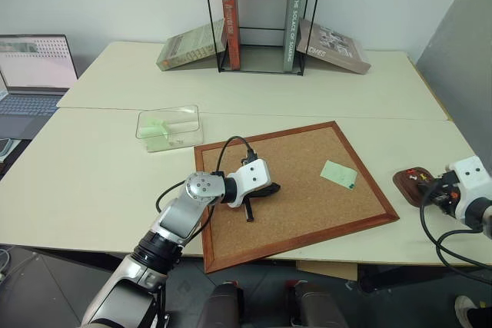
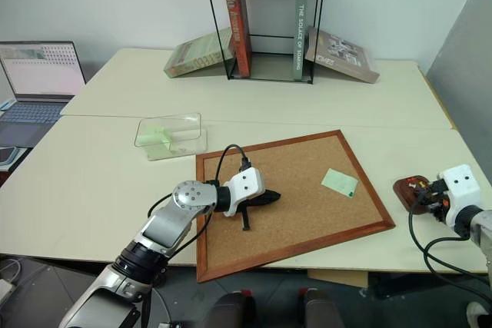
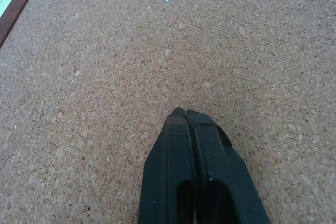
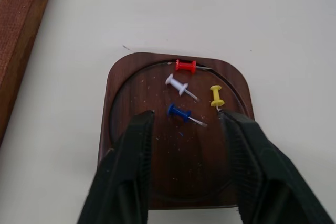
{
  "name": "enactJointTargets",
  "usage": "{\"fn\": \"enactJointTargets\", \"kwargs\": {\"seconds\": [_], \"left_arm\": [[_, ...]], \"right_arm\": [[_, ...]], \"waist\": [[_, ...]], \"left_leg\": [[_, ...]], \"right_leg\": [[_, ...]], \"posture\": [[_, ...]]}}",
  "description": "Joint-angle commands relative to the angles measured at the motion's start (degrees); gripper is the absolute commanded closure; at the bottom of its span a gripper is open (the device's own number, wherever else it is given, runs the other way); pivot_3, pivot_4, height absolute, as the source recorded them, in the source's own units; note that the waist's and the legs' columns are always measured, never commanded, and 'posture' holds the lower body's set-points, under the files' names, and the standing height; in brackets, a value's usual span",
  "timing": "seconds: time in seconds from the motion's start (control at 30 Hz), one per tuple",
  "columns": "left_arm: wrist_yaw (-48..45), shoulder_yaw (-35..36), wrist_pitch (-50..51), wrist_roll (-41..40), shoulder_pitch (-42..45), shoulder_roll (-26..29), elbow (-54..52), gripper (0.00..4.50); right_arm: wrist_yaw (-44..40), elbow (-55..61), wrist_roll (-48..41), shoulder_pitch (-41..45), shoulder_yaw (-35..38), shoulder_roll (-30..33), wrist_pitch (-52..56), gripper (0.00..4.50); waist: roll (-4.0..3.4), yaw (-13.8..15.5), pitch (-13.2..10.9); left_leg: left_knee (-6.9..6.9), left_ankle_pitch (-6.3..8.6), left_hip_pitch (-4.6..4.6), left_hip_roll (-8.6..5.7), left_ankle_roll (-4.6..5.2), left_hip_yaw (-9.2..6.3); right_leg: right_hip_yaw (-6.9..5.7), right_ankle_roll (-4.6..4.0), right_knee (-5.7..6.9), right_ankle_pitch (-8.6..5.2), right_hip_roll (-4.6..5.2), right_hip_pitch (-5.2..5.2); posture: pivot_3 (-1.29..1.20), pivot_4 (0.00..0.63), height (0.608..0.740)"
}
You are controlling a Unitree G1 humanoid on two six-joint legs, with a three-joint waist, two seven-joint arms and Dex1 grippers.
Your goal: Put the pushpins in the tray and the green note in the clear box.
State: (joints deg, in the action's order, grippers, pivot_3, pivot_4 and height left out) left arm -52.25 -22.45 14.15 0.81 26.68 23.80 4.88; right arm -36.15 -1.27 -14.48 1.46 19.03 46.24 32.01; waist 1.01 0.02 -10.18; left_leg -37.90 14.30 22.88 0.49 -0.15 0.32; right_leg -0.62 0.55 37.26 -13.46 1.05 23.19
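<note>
Pushpins (image 4: 186, 90), four in all (red, white, yellow, blue), lie on their sides in the tray (image 4: 131, 145) on the counter (image 1: 115, 190), blue shaft pointing toward 4 o'clock. Right gripper (image 4: 184, 121) hovers above, jaws apart, empty. Left gripper (image 3: 186, 116), jaws closed, rests on the cork board (image 1: 300, 167), with the green note (image 1: 338, 174) at 3 o'clock.

Head stereo pair overlooking table (image 1: 115, 190), 2 close wrist views

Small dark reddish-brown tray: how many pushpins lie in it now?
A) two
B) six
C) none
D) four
D: the small dark reddish-brown tray holds a red pushpin, a white pushpin, a yellow pushpin and a blue pushpin.
</note>
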Motion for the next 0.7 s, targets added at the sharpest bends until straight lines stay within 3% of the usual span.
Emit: {"fn": "enactJointTargets", "kwargs": {"seconds": [0.03,0.27,0.5,0.7], "left_arm": [[0.08,-2.12,0.87,2.65,-1.33,0.65,3.07,4.5],[0.26,-2.24,0.73,2.7,-1.6,0.75,2.97,4.5],[0.26,-2.39,0.49,2.79,-1.55,0.71,3.01,4.5],[0.24,-2.41,0.37,2.79,-1.43,0.76,3.04,4.5]], "right_arm": [[-0.26,0.25,0.3,1.43,0.5,1.4,0.3,1.45],[-0.94,1.18,-2.02,2.62,3.7,0.09,-4.21,0.06],[-5.62,10.43,-8.71,1.32,1.92,-2.88,-3.38,0.03],[-5.24,14.5,-6.63,-1.23,-5.1,-7.08,-6.07,0.03]], "waist": [[-0.02,-0.01,0.01],[-0.01,0.02,0.01],[-0.03,-0.01,0.01],[0.04,0.04,0.06]], "left_leg": [[0.0,0.0,0.01,0.0,0.0,0.02],[0.0,0.0,0.04,0.0,0.01,0.03],[0.02,0.0,0.03,0.01,0.01,0.01],[0.02,0.0,0.04,-0.01,0.01,0.01]], "right_leg": [[0.01,0.01,-0.04,0.01,0.0,0.0],[0.02,0.04,-0.14,0.02,0.0,-0.02],[0.01,0.06,-0.14,0.03,-0.01,-0.03],[0.02,0.06,-0.18,0.04,0.0,-0.05]], "posture": [[0.0,0.15,0.74],[0.0,0.15,0.74],[0.0,0.15,0.74],[0.0,0.15,0.74]]}}
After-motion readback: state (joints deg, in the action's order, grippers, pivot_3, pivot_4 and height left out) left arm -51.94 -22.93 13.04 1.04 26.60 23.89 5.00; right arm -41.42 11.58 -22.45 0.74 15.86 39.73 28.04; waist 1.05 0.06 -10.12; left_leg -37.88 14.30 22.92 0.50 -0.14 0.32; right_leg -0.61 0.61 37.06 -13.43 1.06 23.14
